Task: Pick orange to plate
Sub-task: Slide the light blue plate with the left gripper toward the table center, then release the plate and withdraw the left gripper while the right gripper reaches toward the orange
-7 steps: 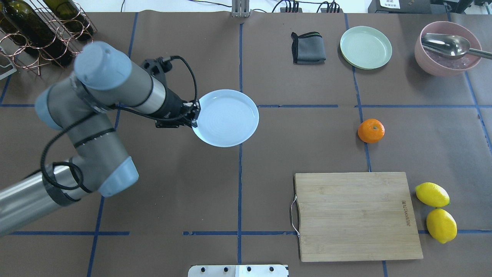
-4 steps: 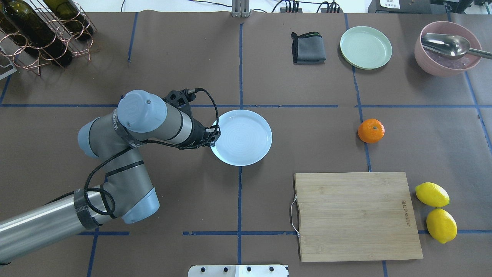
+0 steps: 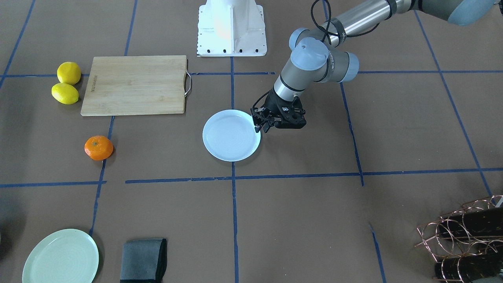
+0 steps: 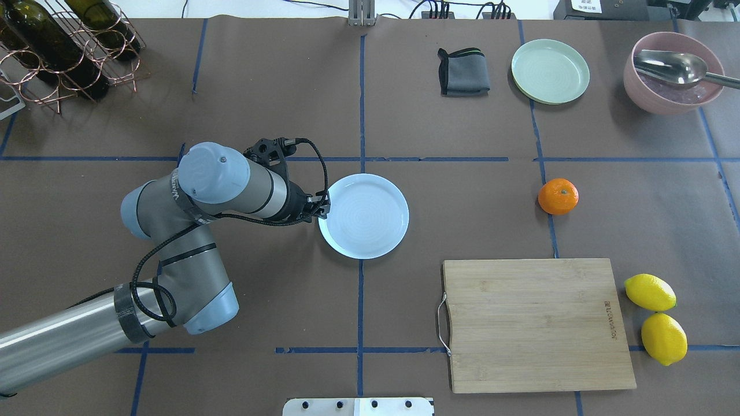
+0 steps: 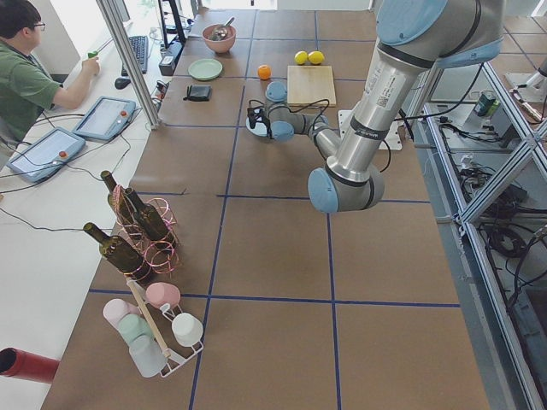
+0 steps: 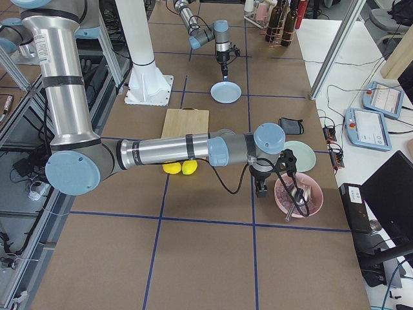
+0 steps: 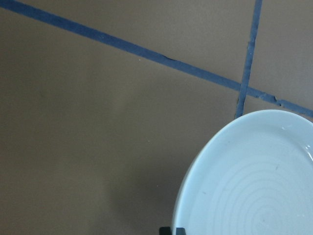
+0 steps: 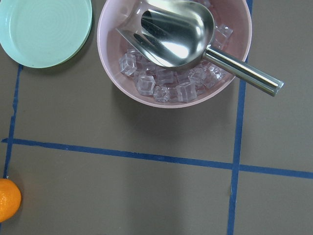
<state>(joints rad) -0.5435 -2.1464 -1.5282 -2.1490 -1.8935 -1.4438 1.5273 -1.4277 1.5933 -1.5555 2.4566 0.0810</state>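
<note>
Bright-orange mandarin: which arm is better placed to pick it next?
Right, probably: its wrist view shows the bright-orange mandarin close by, while the left gripper sits at the rim of the round white plate, farther off.

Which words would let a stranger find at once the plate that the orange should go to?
Start at the wooden cutting board near the robot's base; off its handle end, in the middle of the table, lies the plate. It is bluish white with the left gripper at its rim, unlike the pale green plate at the far edge.
</note>
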